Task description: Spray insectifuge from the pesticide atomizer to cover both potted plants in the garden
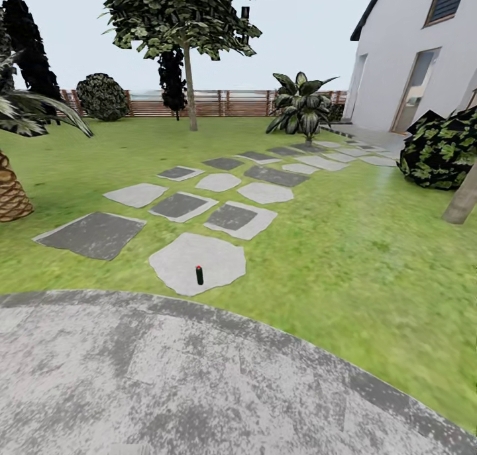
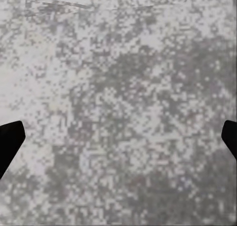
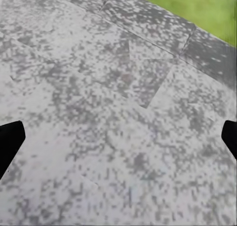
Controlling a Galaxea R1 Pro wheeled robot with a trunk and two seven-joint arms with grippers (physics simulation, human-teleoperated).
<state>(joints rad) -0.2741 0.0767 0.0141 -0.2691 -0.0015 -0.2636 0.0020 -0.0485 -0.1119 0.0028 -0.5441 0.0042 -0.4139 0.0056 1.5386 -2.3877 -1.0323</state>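
The pesticide atomizer (image 1: 199,275) stands upright on the nearest pale stepping stone (image 1: 179,256), a little toward that stone's near edge and close to its middle from side to side. It reads as a small, slim, dark bottle with a red bit at the top; any label is too small to make out. The stone lies in the lawn (image 1: 371,256) just beyond the curved rim of the grey paved circle (image 1: 199,389), which takes up the lower part of the head view.

In the left wrist view, the left pincer (image 2: 118,144) points straight down at mottled grey paving, its two dark fingertips (image 2: 10,139) showing at opposite sides of the picture, spread wide with nothing between them. The right pincer (image 3: 118,142) is likewise spread wide and empty, its fingertips (image 3: 10,137) at the sides of the right wrist view, aimed at the paving near the circle's rim, with a strip of grass beyond.

Further stepping stones, some pale and some dark, run from the atomizer's stone toward a white house (image 1: 411,57). Beside that path stands a shrub with broad striped leaves (image 1: 301,107). A brown slatted fence (image 1: 218,102) closes the far edge of the lawn, with a tree (image 1: 185,18) before it and a scaly palm trunk (image 1: 12,190) at the left.
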